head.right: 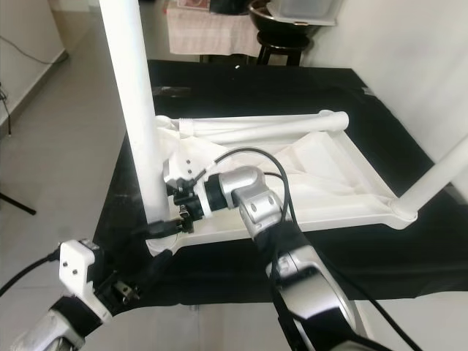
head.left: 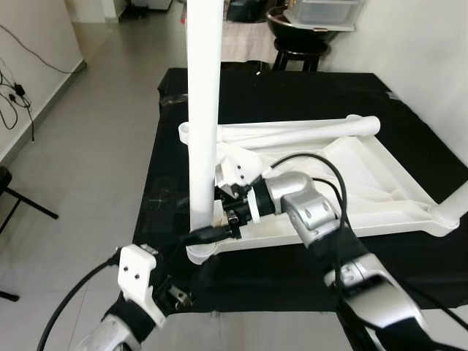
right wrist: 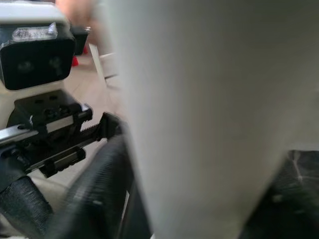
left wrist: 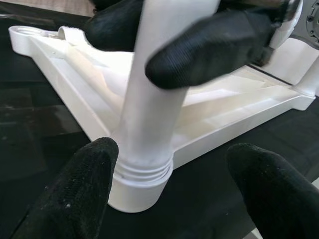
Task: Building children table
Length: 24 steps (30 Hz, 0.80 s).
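Now keep your right pincer (head.left: 208, 232) clenched on the upright leg (head.left: 203, 117), turning it squarely into the tabletop (head.left: 380, 194) socket; your left pincer (left wrist: 169, 194) waits released.

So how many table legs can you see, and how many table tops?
Table legs: 3. One upright held by the right gripper, one lying on the tabletop, one at the near right corner.
Tabletops: 1.
Total: 4.

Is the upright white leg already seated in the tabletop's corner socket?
Yes, the upright leg has its threaded base in the corner socket.
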### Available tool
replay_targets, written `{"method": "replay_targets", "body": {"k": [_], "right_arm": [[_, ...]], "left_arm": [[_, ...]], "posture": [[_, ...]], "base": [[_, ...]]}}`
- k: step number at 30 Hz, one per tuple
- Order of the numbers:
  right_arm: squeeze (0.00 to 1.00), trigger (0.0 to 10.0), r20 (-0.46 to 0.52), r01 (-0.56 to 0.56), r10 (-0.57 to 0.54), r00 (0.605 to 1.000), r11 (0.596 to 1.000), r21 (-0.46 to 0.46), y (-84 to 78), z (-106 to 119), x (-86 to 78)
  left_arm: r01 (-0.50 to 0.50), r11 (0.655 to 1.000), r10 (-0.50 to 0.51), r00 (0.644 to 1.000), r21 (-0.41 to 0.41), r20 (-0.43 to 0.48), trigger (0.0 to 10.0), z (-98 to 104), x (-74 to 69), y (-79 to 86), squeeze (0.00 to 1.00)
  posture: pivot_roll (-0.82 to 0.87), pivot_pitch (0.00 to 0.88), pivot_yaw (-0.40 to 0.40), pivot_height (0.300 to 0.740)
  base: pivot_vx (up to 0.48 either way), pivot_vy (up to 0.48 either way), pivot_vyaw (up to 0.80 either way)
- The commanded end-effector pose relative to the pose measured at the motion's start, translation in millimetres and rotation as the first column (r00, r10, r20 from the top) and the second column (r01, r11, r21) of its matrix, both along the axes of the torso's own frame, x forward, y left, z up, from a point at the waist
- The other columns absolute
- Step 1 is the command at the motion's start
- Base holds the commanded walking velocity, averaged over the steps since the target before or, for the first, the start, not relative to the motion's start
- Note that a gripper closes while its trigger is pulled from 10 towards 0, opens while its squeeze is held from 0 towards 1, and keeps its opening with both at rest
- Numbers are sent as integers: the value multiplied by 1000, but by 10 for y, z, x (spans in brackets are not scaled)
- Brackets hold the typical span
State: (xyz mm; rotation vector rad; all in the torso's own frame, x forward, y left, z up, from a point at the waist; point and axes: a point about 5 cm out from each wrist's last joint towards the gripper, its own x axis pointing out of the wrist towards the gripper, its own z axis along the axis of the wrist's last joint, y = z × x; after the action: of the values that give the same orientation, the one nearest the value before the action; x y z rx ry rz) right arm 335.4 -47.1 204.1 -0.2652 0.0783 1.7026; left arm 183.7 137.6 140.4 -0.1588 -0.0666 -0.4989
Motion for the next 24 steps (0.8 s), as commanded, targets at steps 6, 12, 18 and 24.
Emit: {"method": "replay_targets", "body": {"k": [6, 12, 18, 24], "right_arm": [[0, 0, -17, 0, 0, 1000, 1000, 16, -153, -86, 19], [0, 0, 0, 327, -328, 945, 944, 45, -553, -239, 0], [0, 0, 28, 888, -887, 461, 461, -12, -528, -698, -431], [0, 0, 52, 891, -889, 454, 454, -21, -536, -719, -341]], "left_arm": [[-1, 1000, 1, 1000, -8, 5, 10000, 40, -38, -21, 0], [0, 1000, 0, 1000, -4, 2, 10000, 39, -15, 27, 0], [-1, 1000, 1, 1000, 7, 5, 10000, 41, 44, 112, 0], [2, 1000, -2, 1000, 15, -1, 10000, 15, 115, 145, 0]], "posture": [[4, 142, -105, 740], [-44, 144, -93, 740], [-84, 142, -66, 740], [-84, 106, -64, 740]], "base": [[0, 0, 0], [0, 0, 0], [0, 0, 0], [0, 0, 0]]}}
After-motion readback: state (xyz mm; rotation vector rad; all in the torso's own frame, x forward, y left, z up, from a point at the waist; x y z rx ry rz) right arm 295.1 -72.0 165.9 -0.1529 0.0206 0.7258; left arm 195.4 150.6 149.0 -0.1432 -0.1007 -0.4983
